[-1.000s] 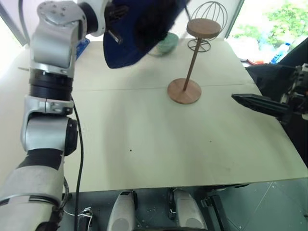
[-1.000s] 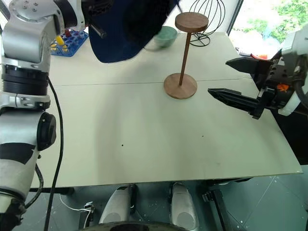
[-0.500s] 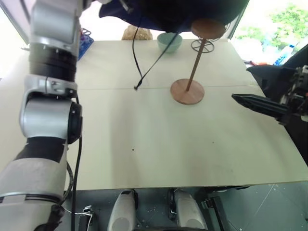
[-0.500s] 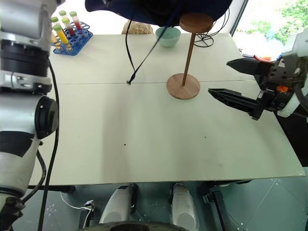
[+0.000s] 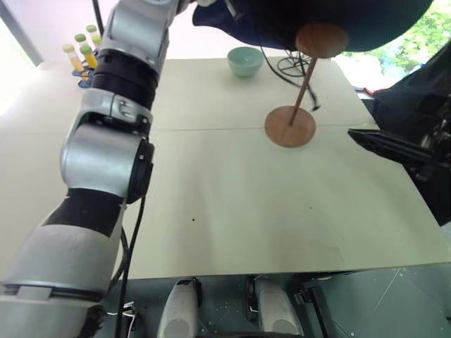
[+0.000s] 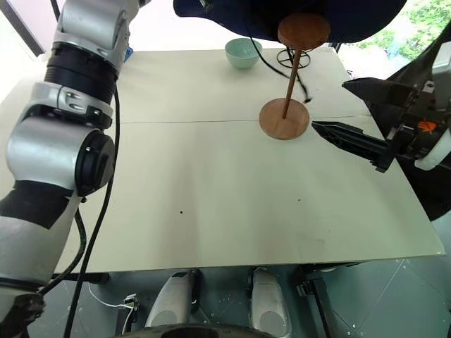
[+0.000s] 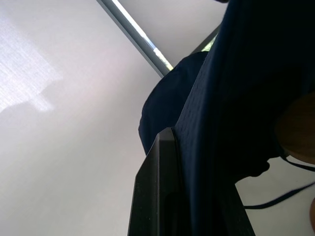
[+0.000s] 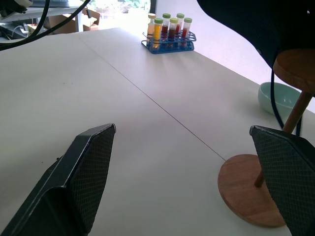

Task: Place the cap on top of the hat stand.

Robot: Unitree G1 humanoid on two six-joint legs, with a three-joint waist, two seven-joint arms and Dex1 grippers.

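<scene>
The navy blue cap hangs in the air at the back of the table, its open underside over the disc top of the hat stand. The stand's slanted rod runs down to a round wooden base. The cap's thin cord dangles beside the rod. My left gripper is shut on the cap's brim, with dark fabric against its finger. My right gripper is open and empty, to the right of the stand's base, well above the table.
A pale green bowl sits behind and left of the stand. A blue rack of test tubes stands at the table's back left. A black wire stand is behind the wooden one. The cream table spreads in front.
My left arm has carried the cap to the right and upward, from left of the stand to above its disc. The cord swung over to the rod. The right gripper stayed put.
</scene>
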